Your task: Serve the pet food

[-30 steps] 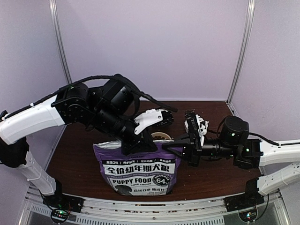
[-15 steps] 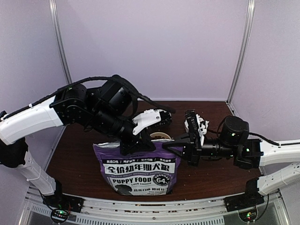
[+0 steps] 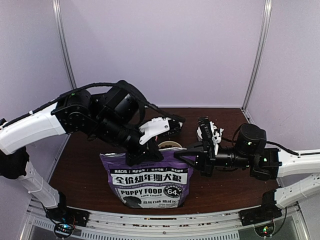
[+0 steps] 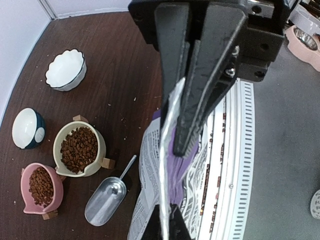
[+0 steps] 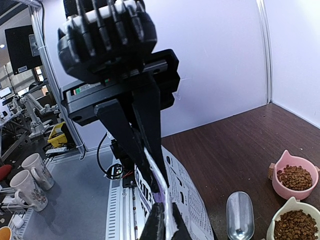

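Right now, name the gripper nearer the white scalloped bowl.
Right. The white scalloped bowl lies toward the back right; the right gripper pinches the purple bag's right end, the left gripper its middle.

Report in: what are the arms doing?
Left gripper, right gripper: both shut on top edge of bag. Pet food in cream bowl and pink bowl. Scoop lying free beside them.
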Robot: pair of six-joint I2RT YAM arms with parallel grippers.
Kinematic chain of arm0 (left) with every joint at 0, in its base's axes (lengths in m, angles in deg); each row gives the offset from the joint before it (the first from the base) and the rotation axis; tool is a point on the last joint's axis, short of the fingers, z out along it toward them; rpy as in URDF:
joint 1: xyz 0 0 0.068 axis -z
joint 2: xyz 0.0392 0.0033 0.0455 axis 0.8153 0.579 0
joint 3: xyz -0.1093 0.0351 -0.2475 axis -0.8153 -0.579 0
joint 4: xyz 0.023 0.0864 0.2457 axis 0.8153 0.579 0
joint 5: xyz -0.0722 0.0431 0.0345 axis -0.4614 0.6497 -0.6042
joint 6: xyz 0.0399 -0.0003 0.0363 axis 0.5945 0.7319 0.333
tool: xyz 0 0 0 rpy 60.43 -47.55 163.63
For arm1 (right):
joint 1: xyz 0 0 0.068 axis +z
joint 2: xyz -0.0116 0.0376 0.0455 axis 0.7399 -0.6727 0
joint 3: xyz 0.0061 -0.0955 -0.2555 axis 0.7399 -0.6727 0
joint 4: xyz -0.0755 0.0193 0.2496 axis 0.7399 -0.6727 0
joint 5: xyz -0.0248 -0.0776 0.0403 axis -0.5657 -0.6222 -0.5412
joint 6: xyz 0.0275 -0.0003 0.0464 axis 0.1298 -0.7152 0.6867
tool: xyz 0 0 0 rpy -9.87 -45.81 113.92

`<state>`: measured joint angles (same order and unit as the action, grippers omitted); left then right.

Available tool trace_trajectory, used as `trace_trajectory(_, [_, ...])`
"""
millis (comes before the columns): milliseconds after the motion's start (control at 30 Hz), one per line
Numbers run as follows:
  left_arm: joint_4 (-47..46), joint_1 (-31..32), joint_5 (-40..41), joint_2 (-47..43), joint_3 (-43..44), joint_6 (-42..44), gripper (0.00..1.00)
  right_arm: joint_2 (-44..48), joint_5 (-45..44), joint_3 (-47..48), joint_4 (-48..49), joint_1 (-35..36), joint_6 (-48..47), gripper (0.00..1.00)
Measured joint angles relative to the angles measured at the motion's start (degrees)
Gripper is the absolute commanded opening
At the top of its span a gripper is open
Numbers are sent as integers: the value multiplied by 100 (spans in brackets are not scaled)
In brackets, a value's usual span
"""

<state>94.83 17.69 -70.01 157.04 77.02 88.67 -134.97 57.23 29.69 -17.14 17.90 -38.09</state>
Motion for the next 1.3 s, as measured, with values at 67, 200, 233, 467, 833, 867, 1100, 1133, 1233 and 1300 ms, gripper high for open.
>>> trace_trajectory(67, [-4, 0, 0, -11, -11, 17, 0, 0, -7, 0, -2, -4, 0, 0])
trace_trajectory(200, [-22, 0, 0, -24, -31, 17, 9, 0, -9, 0, -4, -4, -2, 0])
trace_trajectory(233, [-26, 0, 0, -28, -35, 20, 13, 0, -11, 0, -2, -4, -2, 0])
trace_trajectory(467, [72, -13, 101, -85, -63, 42, 0, 35, -46, 0, -55, -17, -4, 0])
trace_trajectory(833, [136, -35, 181, -133, -85, 59, 1, 46, -61, 0, -72, -22, -26, 0])
trace_trajectory(867, [153, -37, 190, -151, -92, 57, 0, 48, -63, 0, -72, -26, -33, 0])
trace_trajectory(1100, [140, -37, 186, -173, -111, 72, 9, 55, -83, 0, -76, -35, -44, 0])
trace_trajectory(1133, [138, -37, 190, -173, -114, 74, 11, 55, -83, 0, -76, -35, -44, 0])
trace_trajectory(1233, [164, -44, 251, -188, -129, 76, 5, 68, -83, 0, -101, -35, -42, 0])
trace_trajectory(1300, [179, -70, 254, -227, -151, 72, 0, 83, -87, 0, -116, -37, -44, 0])
